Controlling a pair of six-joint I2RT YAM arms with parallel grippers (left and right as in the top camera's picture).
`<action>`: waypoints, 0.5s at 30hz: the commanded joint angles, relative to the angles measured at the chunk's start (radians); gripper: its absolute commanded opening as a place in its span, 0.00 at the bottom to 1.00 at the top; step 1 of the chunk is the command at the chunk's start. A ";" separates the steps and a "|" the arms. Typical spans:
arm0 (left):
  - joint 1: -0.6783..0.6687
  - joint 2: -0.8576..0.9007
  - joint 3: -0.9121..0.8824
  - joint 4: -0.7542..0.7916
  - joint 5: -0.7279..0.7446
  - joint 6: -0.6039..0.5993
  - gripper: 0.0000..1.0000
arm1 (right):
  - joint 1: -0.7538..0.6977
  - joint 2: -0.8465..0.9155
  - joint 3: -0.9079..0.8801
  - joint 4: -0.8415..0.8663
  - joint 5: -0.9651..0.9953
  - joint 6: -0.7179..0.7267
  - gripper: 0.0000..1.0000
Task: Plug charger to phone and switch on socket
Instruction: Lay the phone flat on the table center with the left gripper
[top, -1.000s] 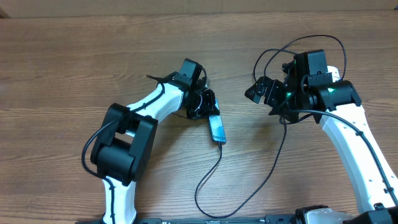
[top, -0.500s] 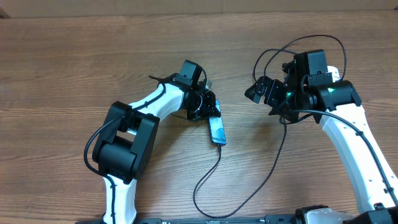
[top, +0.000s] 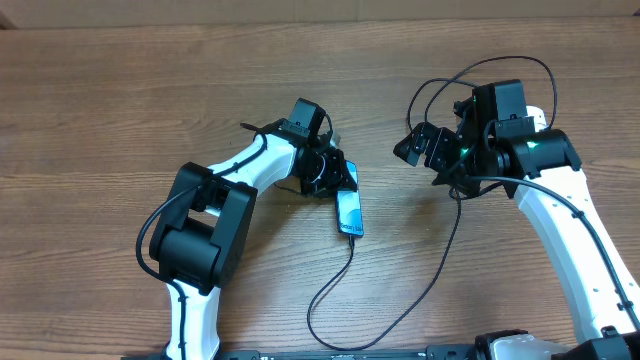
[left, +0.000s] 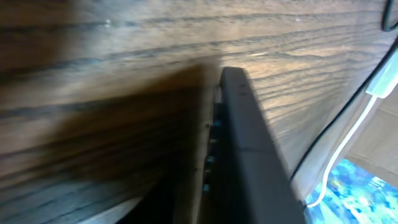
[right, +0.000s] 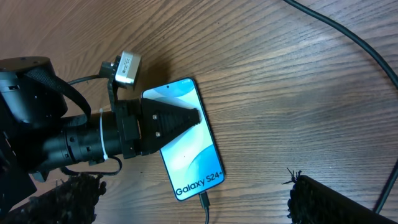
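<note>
The phone (top: 348, 211) lies on the wooden table with its teal screen up, and it also shows in the right wrist view (right: 184, 143). My left gripper (top: 330, 172) is slightly open at the phone's top end, with one black finger (right: 166, 118) lying across the screen. The left wrist view shows a dark blurred edge (left: 249, 155) close up. The charger's connector tip (right: 204, 201) sits in the phone's bottom port. Its thin black cable (top: 330, 290) loops toward the front and back up toward my right arm. My right gripper (top: 425, 148) is open, empty and hovering right of the phone. The socket is out of view.
The wooden table (top: 120, 120) stretches wide to the left and back. Black arm cables (top: 500, 70) arc above my right wrist. The charger's slack loop (top: 420, 300) lies between the two arm bases near the front edge.
The left gripper has turned the phone slightly, so it now lies straighter with its bottom end shifted left. The cable loop moved a little with it. The right arm has not moved.
</note>
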 joint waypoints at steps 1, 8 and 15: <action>-0.005 0.034 -0.008 -0.019 -0.046 0.005 0.32 | -0.002 -0.022 0.009 0.002 -0.004 -0.011 1.00; -0.005 0.034 -0.008 -0.045 -0.062 0.006 0.41 | -0.002 -0.022 0.009 0.003 -0.004 -0.011 1.00; -0.005 0.034 -0.008 -0.056 -0.061 0.010 0.40 | -0.002 -0.022 0.009 0.002 -0.008 -0.011 1.00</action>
